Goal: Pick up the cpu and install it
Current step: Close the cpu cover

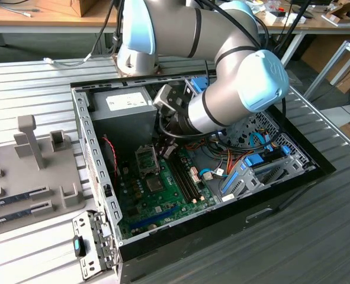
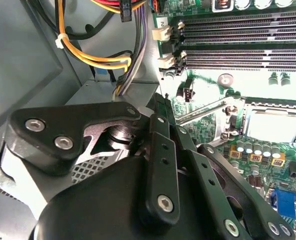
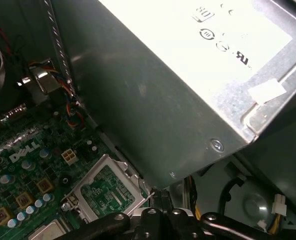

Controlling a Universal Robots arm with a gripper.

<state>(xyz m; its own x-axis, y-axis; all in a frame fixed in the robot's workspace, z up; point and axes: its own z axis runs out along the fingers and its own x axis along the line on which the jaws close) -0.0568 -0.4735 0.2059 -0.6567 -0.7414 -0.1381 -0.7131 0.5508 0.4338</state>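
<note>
A pale silver-grey square that looks like the cpu (image 2: pixel 275 125) lies flat inside the socket on the green motherboard (image 1: pixel 163 195); it also shows as the cpu (image 3: pixel 47 231) in the first wrist view. The socket's metal load plate (image 3: pixel 87 174) stands hinged open beside it. My gripper (image 1: pixel 164 151) hangs low inside the computer case, just beside the socket. Its black fingers (image 2: pixel 160 145) come together at the gripper (image 2: pixel 164 100) tip, shut, with nothing visible between them. The thin metal socket lever (image 2: pixel 203 111) runs right past that tip, close to the gripper (image 3: pixel 158 196) tip.
The grey power supply (image 1: pixel 124 106) stands close beside the gripper, and its wall (image 3: pixel 188 75) looms right over the socket. Yellow and black cables (image 2: pixel 87 55) hang nearby. Black memory slots (image 2: pixel 238 35) lie beyond the socket. A grey fixture tray (image 1: pixel 26 177) sits at the exterior view's left.
</note>
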